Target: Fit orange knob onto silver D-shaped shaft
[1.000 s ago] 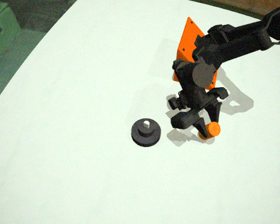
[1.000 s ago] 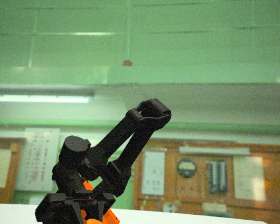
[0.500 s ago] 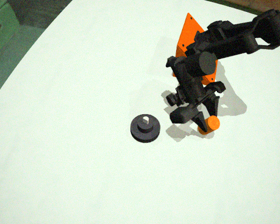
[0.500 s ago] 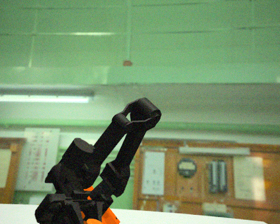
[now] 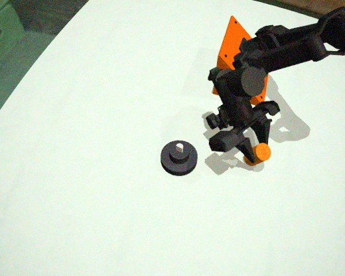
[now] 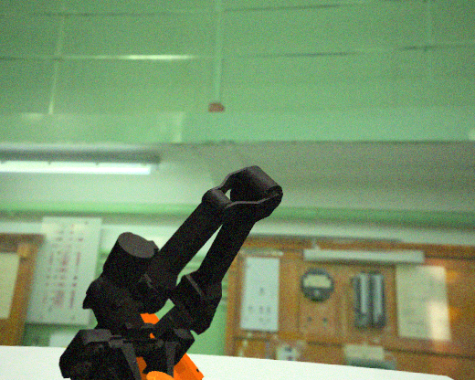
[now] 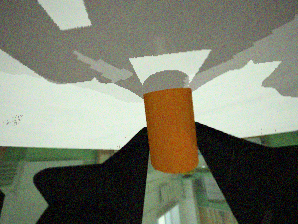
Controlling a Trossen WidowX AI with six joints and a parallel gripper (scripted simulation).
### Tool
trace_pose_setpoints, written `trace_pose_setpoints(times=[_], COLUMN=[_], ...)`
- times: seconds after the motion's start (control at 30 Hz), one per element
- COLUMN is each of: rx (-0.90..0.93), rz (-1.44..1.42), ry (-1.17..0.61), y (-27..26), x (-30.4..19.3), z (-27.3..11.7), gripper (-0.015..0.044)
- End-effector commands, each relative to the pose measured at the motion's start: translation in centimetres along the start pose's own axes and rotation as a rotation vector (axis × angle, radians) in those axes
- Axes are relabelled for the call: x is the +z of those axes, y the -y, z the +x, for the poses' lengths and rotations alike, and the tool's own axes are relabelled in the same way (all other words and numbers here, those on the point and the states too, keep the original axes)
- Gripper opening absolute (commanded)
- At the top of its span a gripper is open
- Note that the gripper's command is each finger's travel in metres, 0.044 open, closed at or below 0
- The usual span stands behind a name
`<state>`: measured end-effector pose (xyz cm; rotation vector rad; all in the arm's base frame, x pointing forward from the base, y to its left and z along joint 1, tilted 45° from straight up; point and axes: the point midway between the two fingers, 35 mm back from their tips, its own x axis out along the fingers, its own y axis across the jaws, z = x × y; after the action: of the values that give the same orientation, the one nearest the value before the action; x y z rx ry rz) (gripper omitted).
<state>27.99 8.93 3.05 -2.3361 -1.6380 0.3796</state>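
The orange knob [image 5: 263, 152] [image 7: 172, 145] is a plain cylinder held between the fingertips, right of the pedestal in the top view. It looks tilted, with one round end face toward that camera. Only its edge [image 6: 160, 376] shows at the bottom of the exterior view. Its hole is not visible. My gripper [image 5: 259, 153] [image 7: 169, 128] is shut on the knob, with a finger on each side. The dark round pedestal [image 5: 179, 168] stands left of the gripper, apart from the knob. The silver D-shaped shaft [image 5: 179, 148] stands bare and upright on it.
An orange plate [image 5: 232, 38] [image 6: 188, 366] with small dark holes stands behind the gripper, partly hidden by the arm. The arm reaches in from the upper right in the top view and casts shadows on the white table [image 5: 88, 199].
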Motion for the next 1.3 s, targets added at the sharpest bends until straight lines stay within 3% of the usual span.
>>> trace_pose_setpoints(times=[0.0, 0.33, 0.43, 1.23, 1.27], rx=[-0.008, -0.008, 0.002, 0.002, 0.002], rz=[0.012, 0.012, 0.009, 0.009, 0.009], ry=[0.011, 0.011, 0.005, 0.005, 0.005], y=[0.14, 0.14, 0.0, 0.0, 0.0], x=[0.11, 0.32, 0.19, 0.19, 0.19], z=[-0.35, -0.51, -0.24, -0.24, -0.24], gripper=[0.0179, 0.0179, 0.0258, 0.026, 0.0286])
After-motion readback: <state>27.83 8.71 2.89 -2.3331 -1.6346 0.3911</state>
